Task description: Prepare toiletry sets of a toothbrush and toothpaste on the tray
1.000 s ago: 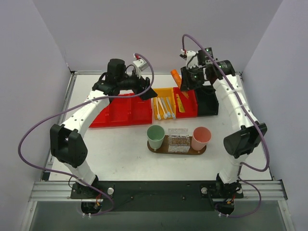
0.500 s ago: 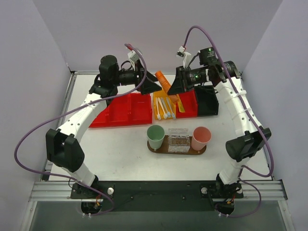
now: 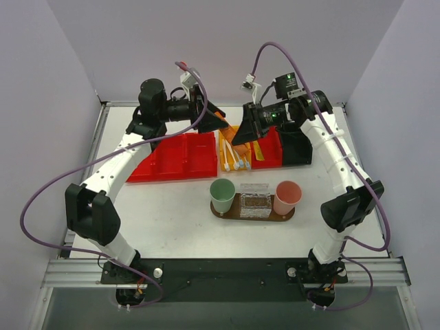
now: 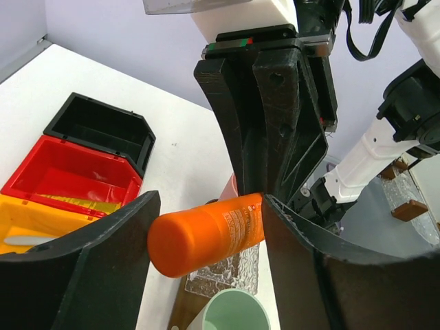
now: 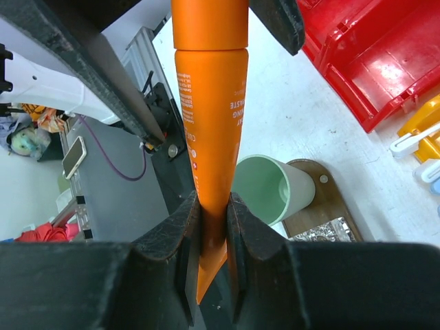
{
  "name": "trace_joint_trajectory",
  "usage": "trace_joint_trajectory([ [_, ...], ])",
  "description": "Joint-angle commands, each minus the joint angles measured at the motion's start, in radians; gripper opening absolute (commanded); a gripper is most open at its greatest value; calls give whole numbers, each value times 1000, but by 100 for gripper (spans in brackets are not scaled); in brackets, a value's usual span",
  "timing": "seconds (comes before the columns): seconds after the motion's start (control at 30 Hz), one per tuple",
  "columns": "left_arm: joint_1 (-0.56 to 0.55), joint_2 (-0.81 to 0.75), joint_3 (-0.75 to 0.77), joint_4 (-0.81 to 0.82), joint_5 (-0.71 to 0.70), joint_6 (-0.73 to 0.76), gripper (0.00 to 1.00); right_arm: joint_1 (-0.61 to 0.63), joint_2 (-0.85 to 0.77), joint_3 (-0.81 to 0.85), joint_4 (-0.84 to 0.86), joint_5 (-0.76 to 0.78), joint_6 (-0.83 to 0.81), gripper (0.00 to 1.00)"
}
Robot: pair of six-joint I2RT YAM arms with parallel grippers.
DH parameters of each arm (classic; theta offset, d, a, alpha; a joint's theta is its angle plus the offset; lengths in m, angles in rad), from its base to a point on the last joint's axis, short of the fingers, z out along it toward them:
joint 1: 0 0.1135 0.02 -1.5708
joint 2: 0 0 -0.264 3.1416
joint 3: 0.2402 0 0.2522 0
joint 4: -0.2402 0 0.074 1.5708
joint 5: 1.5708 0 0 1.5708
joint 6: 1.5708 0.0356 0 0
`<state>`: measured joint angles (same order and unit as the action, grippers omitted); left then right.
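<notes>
Half the toothpaste tube (image 4: pixel 206 237) is hidden overhead: right tool (image 5: pixel 214 210) clenches its tail, left tool (image 4: pixel 208 206) spread open around it.

The orange toothpaste tube (image 5: pixel 210 103) carries white printed lettering running along its body, with small round symbols beside it. In the right wrist view the lines are nearly level and cut off at the tube's edge, so no whole word reads reliably. In the left wrist view the print is too small to read.
</notes>
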<state>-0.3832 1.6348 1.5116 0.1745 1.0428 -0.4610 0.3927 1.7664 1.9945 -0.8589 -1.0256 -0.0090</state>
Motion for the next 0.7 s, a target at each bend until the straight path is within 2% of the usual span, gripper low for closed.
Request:
trace_joint_trajectory([
  [0.0, 0, -20, -1, 20, 66, 27, 64, -2, -35, 0, 6, -57, -23, 2],
  [0.13, 0, -18, -27, 62, 101, -1, 61, 2, -28, 4, 6, -60, -20, 2],
  [0.33, 0, 0, -19, 75, 163, -54, 63, 5, -25, 12, 6, -45, -20, 2],
  [0.43, 0, 8, -36, 143, 186, -120, 64, 5, -24, 10, 8, -41, -22, 2],
  [0.67, -8, 20, -45, 177, 223, -163, 37, 8, -25, 21, 6, -34, -20, 2],
])
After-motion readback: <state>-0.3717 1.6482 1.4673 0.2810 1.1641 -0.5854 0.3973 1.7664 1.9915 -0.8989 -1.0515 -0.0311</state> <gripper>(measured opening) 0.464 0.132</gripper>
